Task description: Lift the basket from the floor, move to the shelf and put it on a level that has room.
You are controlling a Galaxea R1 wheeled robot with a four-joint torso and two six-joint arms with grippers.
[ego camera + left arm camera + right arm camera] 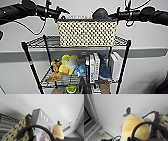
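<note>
The cream woven basket [87, 33] with its dark rim is at the shelf's [30, 62] top level [41, 42], low over the wire grid or resting on it; I cannot tell which. My left gripper [62, 12] is at the basket's left rim and my right gripper [111, 15] at its right rim. In the left wrist view a dark loop handle [37, 126] arches over the basket's weave [17, 131]. A second loop handle [142, 125] and the weave [157, 118] appear in the right wrist view. The floor is hidden.
Inside the basket stand a Vogue magazine [42, 119] and a yellow plush toy [132, 124]. The tier below holds plush toys [66, 66] and upright books [92, 67]. A white wall with a grey band [147, 52] is right behind the rack.
</note>
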